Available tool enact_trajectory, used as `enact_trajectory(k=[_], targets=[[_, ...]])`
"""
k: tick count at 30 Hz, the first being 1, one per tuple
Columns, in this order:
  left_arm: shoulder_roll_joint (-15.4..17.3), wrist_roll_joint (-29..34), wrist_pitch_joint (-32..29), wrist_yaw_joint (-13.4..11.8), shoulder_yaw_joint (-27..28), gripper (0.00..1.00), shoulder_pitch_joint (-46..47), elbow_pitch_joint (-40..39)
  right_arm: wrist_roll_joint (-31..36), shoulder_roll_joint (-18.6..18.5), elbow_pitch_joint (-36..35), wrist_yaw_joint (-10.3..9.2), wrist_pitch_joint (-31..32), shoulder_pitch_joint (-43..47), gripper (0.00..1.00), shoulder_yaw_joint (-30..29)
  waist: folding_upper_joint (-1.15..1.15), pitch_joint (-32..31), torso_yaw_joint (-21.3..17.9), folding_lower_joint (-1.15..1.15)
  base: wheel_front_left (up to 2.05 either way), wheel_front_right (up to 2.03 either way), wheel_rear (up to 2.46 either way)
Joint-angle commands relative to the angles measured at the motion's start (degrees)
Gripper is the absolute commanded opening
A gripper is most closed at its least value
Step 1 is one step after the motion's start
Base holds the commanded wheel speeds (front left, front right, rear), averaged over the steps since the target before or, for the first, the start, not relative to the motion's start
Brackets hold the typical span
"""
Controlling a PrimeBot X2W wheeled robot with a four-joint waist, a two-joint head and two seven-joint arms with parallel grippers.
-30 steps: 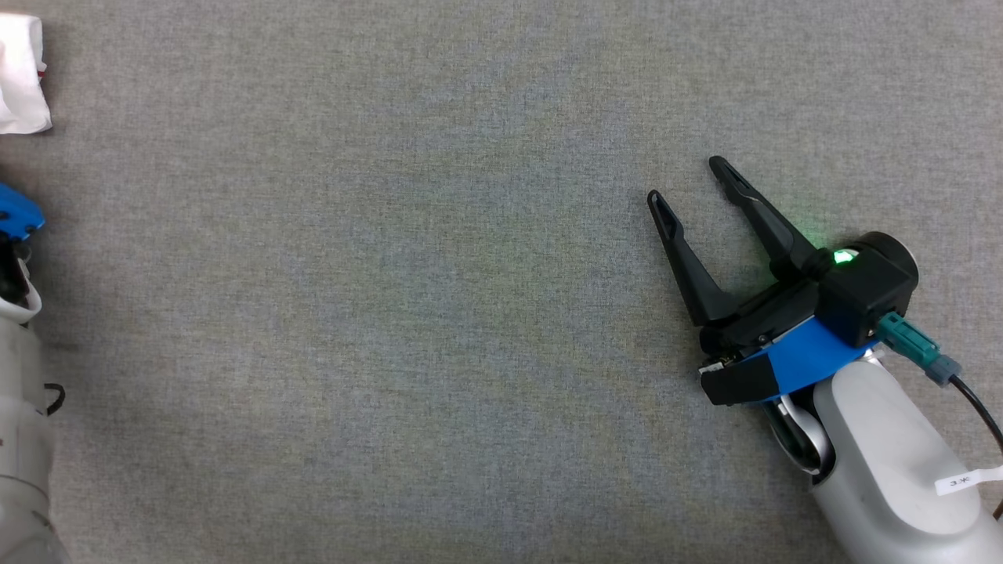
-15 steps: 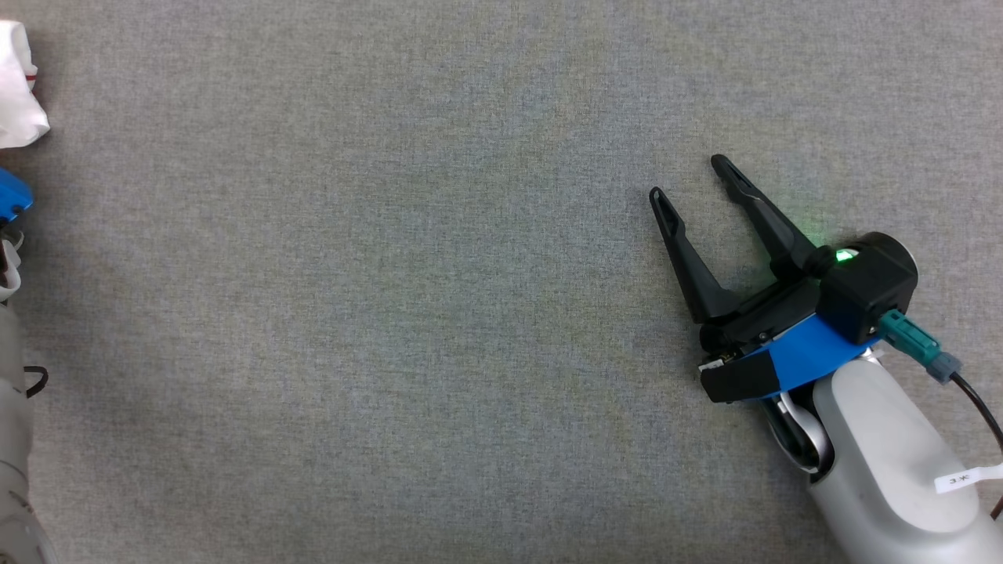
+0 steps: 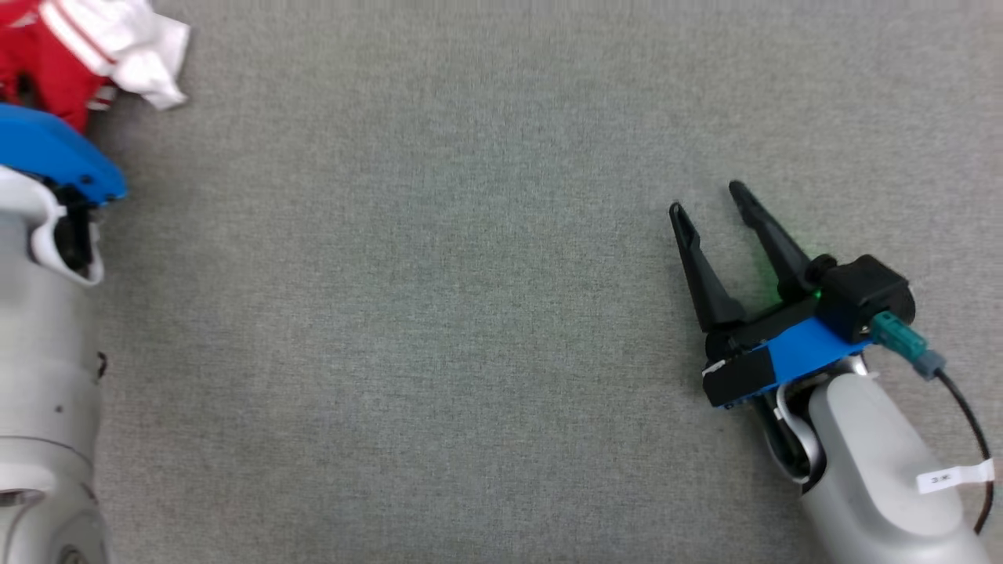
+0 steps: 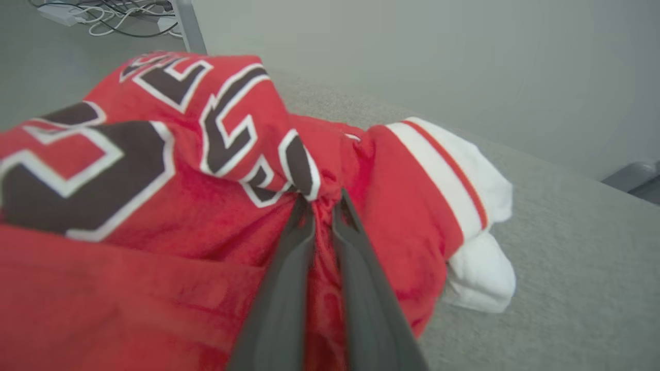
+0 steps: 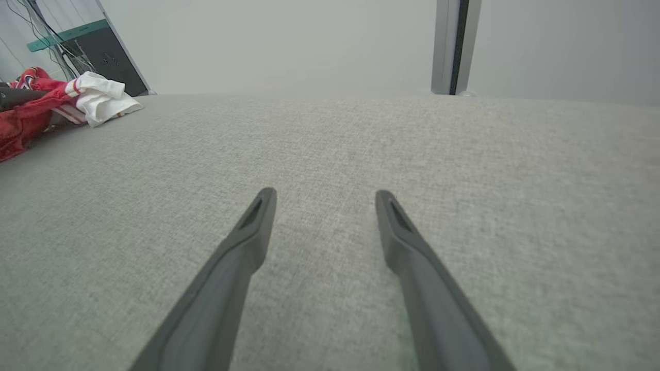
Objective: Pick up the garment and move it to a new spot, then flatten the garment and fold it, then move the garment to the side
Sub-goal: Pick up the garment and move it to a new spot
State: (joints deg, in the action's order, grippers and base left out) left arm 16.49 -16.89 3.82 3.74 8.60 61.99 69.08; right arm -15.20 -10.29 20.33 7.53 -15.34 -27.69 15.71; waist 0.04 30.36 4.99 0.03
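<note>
Garment now pinched; L pincer was open.

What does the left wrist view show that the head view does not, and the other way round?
Left wrist view: the left gripper, its fingers shut on a red fold of the garment, the dark, white-edged lettering on the cloth, and cables on the floor behind.
Head view: the right gripper, fingers open and holding nothing, over the grey fabric surface, and the pale left forearm at the left edge.
Both: the crumpled red and white garment and the grey fabric surface.
</note>
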Motion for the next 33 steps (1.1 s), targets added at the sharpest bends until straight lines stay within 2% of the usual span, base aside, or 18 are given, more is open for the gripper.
enact_trajectory(k=[1,7,13,19,27,33], targets=[[-0.8,0.4,0.1,0.5,-0.7,0.00,-0.1,0.0,-0.1,0.5,1.4,-0.07,0.3,1.8,1.00,0.0,-0.04,-1.6,-0.8,-0.03,0.00,0.00,0.00],[-5.0,1.1,0.3,3.0,-4.4,0.00,-2.2,-0.9,-0.3,2.6,3.6,-0.05,0.2,3.0,1.00,-1.4,-0.04,-7.0,-1.4,-0.03,0.00,0.00,0.00],[-8.6,0.5,0.9,3.8,-7.8,0.00,-4.8,-2.5,0.0,4.0,5.2,-0.05,0.2,4.7,1.00,-3.0,-0.04,-10.7,-2.1,-0.03,0.00,0.00,0.00],[-12.5,-3.5,-0.3,3.8,-17.4,0.00,-11.0,-8.1,0.7,5.4,6.9,-0.05,0.2,6.7,1.00,-4.4,-0.04,-14.6,-3.5,-0.03,0.00,0.00,0.00],[-13.6,-13.7,-1.7,3.8,-31.7,0.00,-20.8,-18.0,1.1,6.6,8.4,-0.05,0.2,8.6,1.00,-5.4,-0.04,-18.0,-6.1,-0.03,0.00,0.00,0.00],[-13.6,-20.9,0.3,3.7,-40.9,0.00,-26.8,-23.6,1.3,7.1,9.5,-0.05,0.2,9.9,1.00,-5.7,-0.04,-20.6,-7.9,-0.03,0.00,0.00,0.00]])
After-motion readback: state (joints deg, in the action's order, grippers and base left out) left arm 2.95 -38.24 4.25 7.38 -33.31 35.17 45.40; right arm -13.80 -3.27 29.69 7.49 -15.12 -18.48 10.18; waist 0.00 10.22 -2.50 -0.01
